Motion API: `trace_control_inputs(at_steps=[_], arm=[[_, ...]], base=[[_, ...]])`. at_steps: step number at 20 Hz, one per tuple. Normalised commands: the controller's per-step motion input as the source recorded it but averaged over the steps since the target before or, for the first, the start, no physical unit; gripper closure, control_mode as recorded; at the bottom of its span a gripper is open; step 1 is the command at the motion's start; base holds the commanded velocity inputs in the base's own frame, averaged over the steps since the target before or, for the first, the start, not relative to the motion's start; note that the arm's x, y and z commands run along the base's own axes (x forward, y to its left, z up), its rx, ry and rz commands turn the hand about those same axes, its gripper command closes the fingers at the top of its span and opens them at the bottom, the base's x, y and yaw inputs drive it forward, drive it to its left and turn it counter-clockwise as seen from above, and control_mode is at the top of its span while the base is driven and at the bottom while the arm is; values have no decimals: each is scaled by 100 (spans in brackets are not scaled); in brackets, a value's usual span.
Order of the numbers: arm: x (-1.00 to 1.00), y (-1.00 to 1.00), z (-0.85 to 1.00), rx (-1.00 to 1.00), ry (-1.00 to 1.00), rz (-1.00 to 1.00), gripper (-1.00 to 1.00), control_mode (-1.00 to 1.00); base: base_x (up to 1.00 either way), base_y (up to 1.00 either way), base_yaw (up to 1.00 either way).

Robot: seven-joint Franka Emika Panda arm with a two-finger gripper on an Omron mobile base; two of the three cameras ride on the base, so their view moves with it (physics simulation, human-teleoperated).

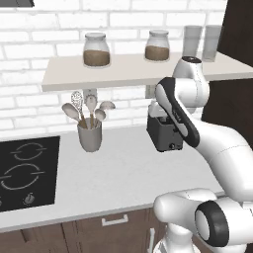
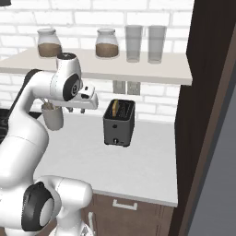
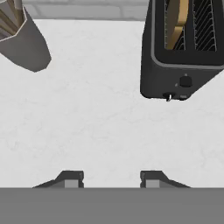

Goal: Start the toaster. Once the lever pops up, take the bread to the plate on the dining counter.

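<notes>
Arm bent high over the pale worktop [image 2: 138, 161], wrist raised near the shelf [image 2: 106, 67], forearm running level and hand pointed down, stopped above the counter between the utensil holder [image 1: 90, 134] and the toaster [image 2: 119, 123]. Gripper [image 3: 111, 178] seen from the hand camera with both tips apart and bare counter showing between them, pinching nothing, touching nothing. In the right base view, gripper [image 2: 76, 109] hanging just under the wrist, left of the toaster and well above the counter surface. Toaster black and boxy, standing upright against the white brick wall below a double socket [image 2: 125, 86], with the small round knob [image 3: 185, 81] low on the end face and a short lever stub [image 3: 169, 96] above it. Bread [image 3: 176, 24] standing on edge in the left slot as seen from the hand camera, brown, rising slightly above the slot rim; the neighbouring slot showing only wire grid. Same slice [image 2: 115, 109] visible as a tan sliver in the right base view. No brand, label or lettering readable on the toaster, the jars [image 1: 96, 50] or the glasses [image 2: 134, 43] on the shelf. Black hob [image 1: 27, 173] with white ring markings at the far left of the worktop.
</notes>
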Motion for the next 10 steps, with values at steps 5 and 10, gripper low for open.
trace_control_inputs(at_steps=[5, 10], arm=[[-1, -10, 0, 0, -3, 0, -100, -100], [0, -47, -16, 0, -10, 2, -100, -100]], base=[[0, 0, 0], [0, 0, 0]])
